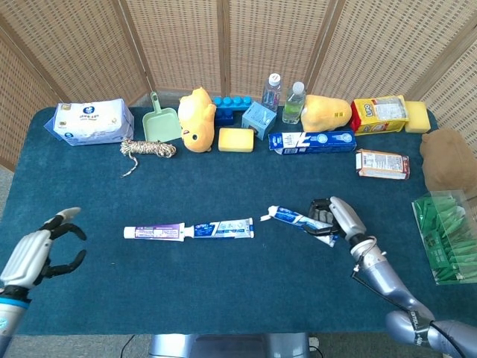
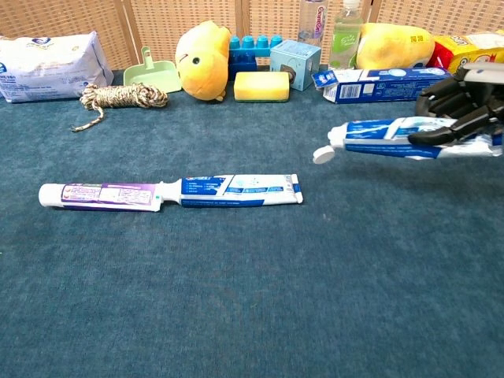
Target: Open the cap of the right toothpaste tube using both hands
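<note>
The right hand (image 1: pixel 333 220) grasps the right toothpaste tube (image 2: pixel 402 139) by its tail end, holding it level above the blue bench (image 1: pixel 223 291) at the right of the scene; its flip cap (image 2: pixel 323 155) hangs open at the tube's left end, tilted downward; the left hand (image 1: pixel 37 250), seen only in the head view, is released at the near left edge of the bench, fingers apart and holding nothing, well apart from the tube; two more toothpaste tubes (image 2: pixel 169 193) lie end to end flat on the bench near the middle; along the far edge stand a yellow plush toy (image 1: pixel 196 118), a sponge (image 1: pixel 235 139) and a boxed toothpaste (image 1: pixel 311 141).
</note>
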`<state>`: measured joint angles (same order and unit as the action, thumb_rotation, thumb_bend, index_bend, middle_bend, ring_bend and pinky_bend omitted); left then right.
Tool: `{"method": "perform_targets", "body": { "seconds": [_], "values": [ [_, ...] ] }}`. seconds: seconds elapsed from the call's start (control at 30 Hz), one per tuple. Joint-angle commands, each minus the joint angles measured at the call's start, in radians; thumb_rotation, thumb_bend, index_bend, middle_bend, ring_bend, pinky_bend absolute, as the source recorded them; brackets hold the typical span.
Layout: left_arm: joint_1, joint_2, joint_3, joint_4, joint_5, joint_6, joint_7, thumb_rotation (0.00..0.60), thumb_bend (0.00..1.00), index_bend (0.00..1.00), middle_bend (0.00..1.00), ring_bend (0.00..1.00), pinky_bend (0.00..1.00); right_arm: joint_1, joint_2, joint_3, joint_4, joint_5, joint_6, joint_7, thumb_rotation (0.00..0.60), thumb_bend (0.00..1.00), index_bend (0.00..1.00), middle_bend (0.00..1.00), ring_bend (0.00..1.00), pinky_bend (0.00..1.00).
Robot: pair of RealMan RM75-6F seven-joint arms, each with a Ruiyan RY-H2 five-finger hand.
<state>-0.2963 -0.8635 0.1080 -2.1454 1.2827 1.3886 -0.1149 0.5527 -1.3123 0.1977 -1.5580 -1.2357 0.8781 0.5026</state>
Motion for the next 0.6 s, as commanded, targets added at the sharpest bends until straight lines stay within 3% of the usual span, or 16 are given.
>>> {"method": "perform_targets", "body": {
  "seconds": [0.03, 0.13, 0.3, 0.43, 0.5, 0.6],
  "values": [
    [0.03, 0.007, 0.002, 0.023, -0.002, 0.012, -0.026, 0.6, 0.34, 0.45, 0.17, 0.18, 0.27, 0.0, 0.021, -0.02, 0.038, -0.037, -0.034, 0.039, 0.6, 0.39, 0.87, 0.79, 0.66, 0.73],
    [0.045, 0.004, -0.004, 0.036, -0.007, 0.016, -0.032, 0.6, 0.34, 0.45, 0.17, 0.18, 0.27, -0.002, 0.024, -0.035, 0.064, -0.053, -0.046, 0.047, 0.6, 0.38, 0.79, 0.72, 0.58, 0.59],
    [0.073, -0.014, -0.017, 0.056, -0.019, 0.017, -0.041, 0.6, 0.34, 0.44, 0.17, 0.18, 0.26, -0.029, -0.006, -0.062, 0.127, -0.093, -0.013, 0.083, 0.6, 0.3, 0.53, 0.42, 0.3, 0.25],
    [0.093, -0.016, -0.027, 0.058, -0.008, 0.024, -0.038, 0.6, 0.34, 0.44, 0.17, 0.18, 0.26, -0.061, -0.03, -0.066, 0.164, -0.139, 0.075, 0.121, 0.535, 0.31, 0.41, 0.3, 0.21, 0.21],
    [0.101, -0.017, -0.032, 0.059, -0.002, 0.029, -0.035, 0.6, 0.34, 0.43, 0.17, 0.18, 0.26, -0.074, -0.033, -0.065, 0.171, -0.151, 0.109, 0.133, 0.448, 0.33, 0.37, 0.26, 0.17, 0.21],
    [0.112, -0.02, -0.039, 0.063, 0.004, 0.034, -0.03, 0.6, 0.34, 0.41, 0.17, 0.18, 0.24, -0.09, -0.028, -0.063, 0.172, -0.158, 0.145, 0.137, 0.372, 0.36, 0.32, 0.25, 0.15, 0.21]
  ]
}}
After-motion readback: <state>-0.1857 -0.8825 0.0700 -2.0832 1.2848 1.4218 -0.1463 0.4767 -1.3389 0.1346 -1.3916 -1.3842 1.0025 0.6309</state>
